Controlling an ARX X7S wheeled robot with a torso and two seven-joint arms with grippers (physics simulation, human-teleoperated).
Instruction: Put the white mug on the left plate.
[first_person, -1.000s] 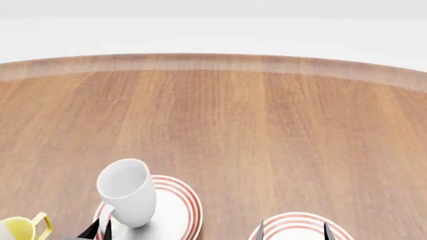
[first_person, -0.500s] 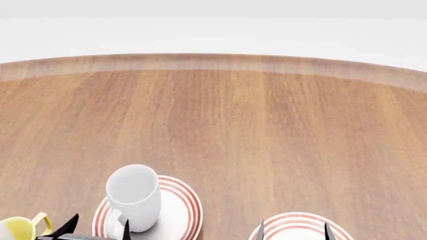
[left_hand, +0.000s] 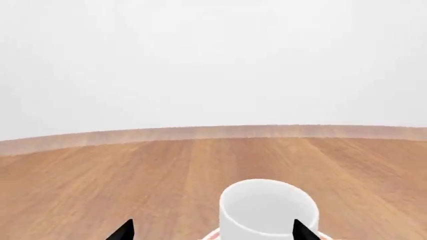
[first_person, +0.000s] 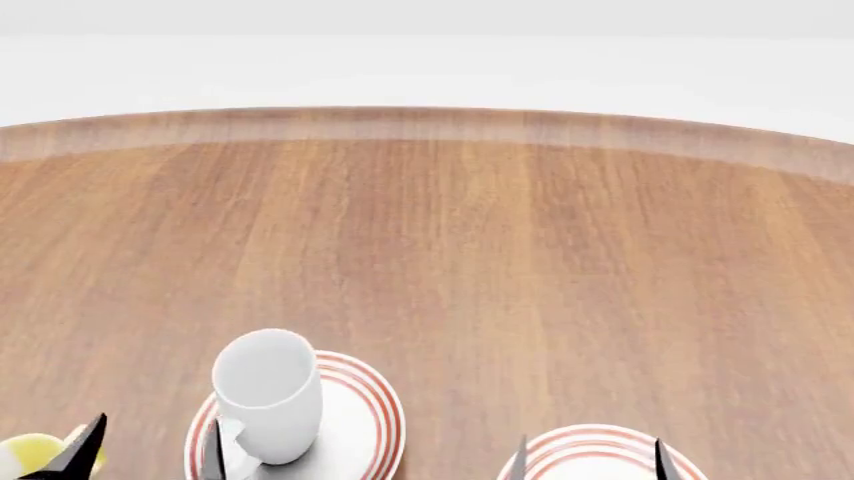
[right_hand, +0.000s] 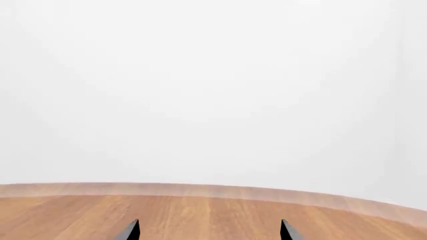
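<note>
The white mug (first_person: 268, 396) was seen upright on the left plate (first_person: 358, 415), the left gripper (first_person: 147, 446) spread wide and empty; a straight, clear withdrawal was advised.

You have a round wooden tabletop (first_person: 534, 260) filling most of the head view, its grain running away from you toward a paler curved far edge. Behind it there is only a plain white backdrop (first_person: 427, 50). At the near right, a second plate (first_person: 594, 450) with red concentric rings lies flat on the wood, cut off by the frame's bottom edge. At the near left corner you can see a sliver of a small yellow mug (first_person: 24, 455), mostly hidden and partly out of frame.
</note>
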